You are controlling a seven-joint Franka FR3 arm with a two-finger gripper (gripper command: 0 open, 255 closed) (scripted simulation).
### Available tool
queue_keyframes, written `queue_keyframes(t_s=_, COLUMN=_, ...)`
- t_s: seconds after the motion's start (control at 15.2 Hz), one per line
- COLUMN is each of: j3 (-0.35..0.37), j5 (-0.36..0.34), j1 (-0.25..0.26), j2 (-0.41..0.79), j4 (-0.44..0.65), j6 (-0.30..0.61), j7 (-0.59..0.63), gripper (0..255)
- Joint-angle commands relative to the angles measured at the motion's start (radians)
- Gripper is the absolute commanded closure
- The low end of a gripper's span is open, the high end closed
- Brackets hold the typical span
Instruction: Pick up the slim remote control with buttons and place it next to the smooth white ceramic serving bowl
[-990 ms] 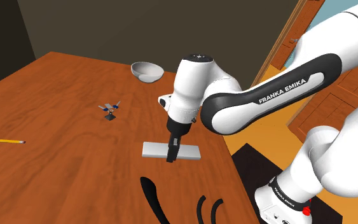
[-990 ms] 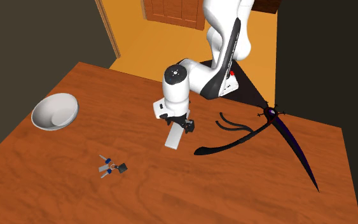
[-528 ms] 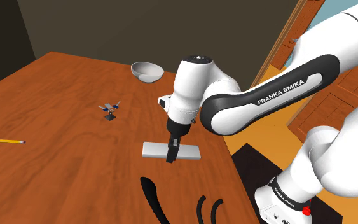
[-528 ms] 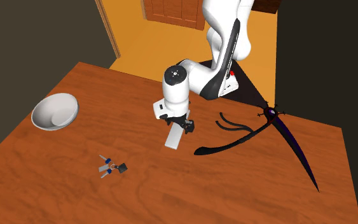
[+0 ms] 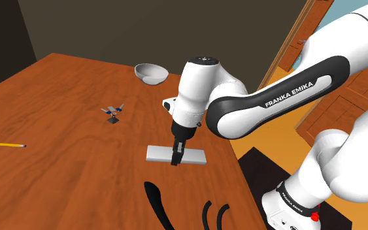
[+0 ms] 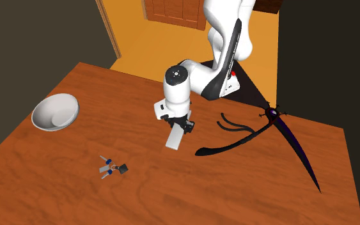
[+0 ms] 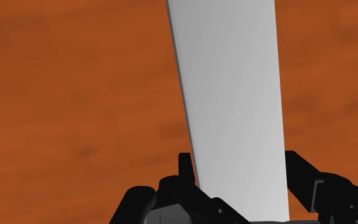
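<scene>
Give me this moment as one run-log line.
phase: grasping | gripper: low at remote | fingers: clasping its long edges | remote: flat on table | bowl: apart, near table edge

1. The shoulder view looks from beside and slightly behind the robot arm point(image 5: 267, 104). It sits high and faces down across the wooden counter point(image 5: 58, 98). The arm looms large at this view's right, and the bowl point(image 5: 151, 73) is small near the far edge.
2. The second exterior view looks from the opposite side of the counter, higher and further back. It faces the arm, with a door point(image 6: 172, 13) behind it, and the bowl lies at this view's left.
3. The wrist view looks down along the fingers point(image 7: 185, 167), very close to the counter and a white remote point(image 7: 234, 95).
4. Both outer views share the counter, arm, bowl, remote and a bunch of keys point(image 6: 111, 167).
</scene>
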Motion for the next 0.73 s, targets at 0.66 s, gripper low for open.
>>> queue_keyframes(t_s=0.66, j3=-0.007, j5=0.028, j1=0.001, j2=-0.081, j4=0.050, j6=-0.128, j7=-0.019, gripper=255)
